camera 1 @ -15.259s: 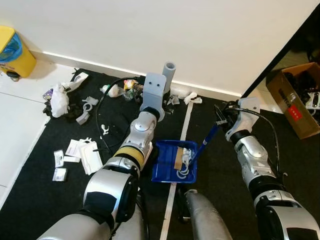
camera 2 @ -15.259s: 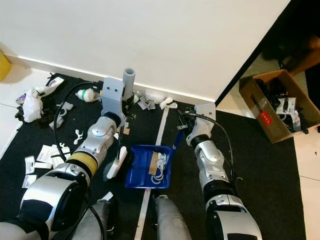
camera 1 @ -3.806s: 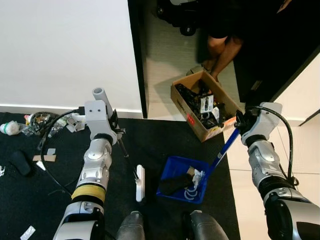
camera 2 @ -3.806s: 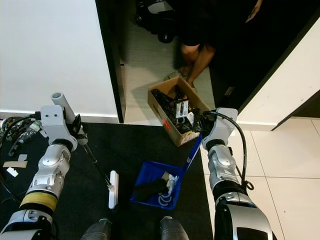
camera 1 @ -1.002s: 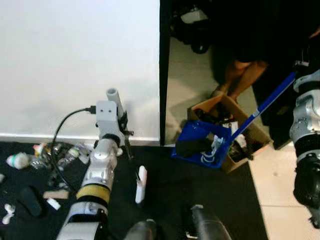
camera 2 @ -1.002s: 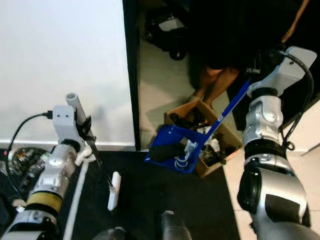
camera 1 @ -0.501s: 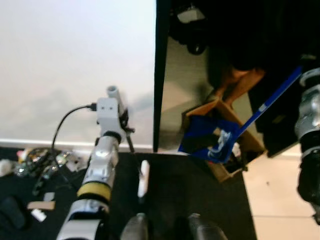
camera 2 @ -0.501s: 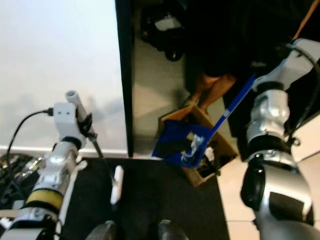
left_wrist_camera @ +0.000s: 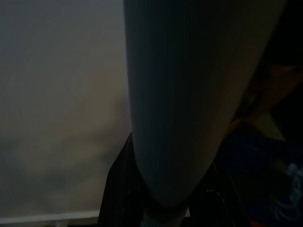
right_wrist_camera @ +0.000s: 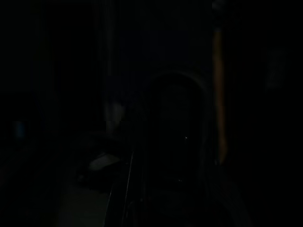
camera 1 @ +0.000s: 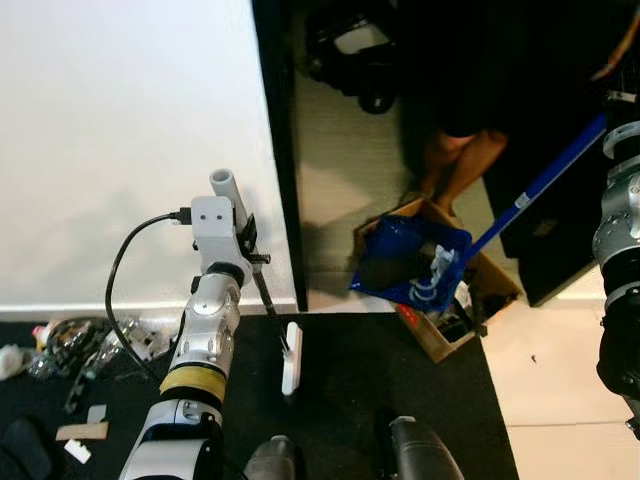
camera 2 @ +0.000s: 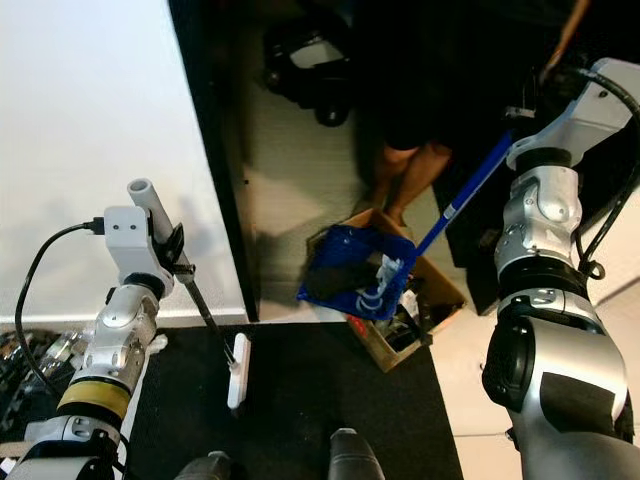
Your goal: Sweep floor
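My left gripper [camera 1: 248, 246] is shut on the thick grey handle of a brush. The brush's white head [camera 1: 291, 372] rests on the black mat by the wall corner. The grey handle end [left_wrist_camera: 189, 94] looms close in the left wrist view. My right gripper [camera 2: 522, 112] is raised high at the right, shut on the long blue handle [camera 2: 468, 197] of the dustpan. The blue dustpan [camera 1: 410, 262] hangs tilted in the air above an open cardboard box [camera 1: 452, 322]. A dark lump and white scraps lie in the pan. The right wrist view is almost black.
A person's bare legs [camera 1: 462, 158] stand just behind the box in the dark doorway. A black door edge [camera 1: 275, 150] meets the white wall. Litter and a cable [camera 1: 70, 345] lie on the mat at the left. Pale tiles [camera 1: 550, 400] run to the right.
The dustpan, on the mat a few seconds ago, is now held up over the cardboard box. In the last second the view tilted slightly; the brush stayed put.
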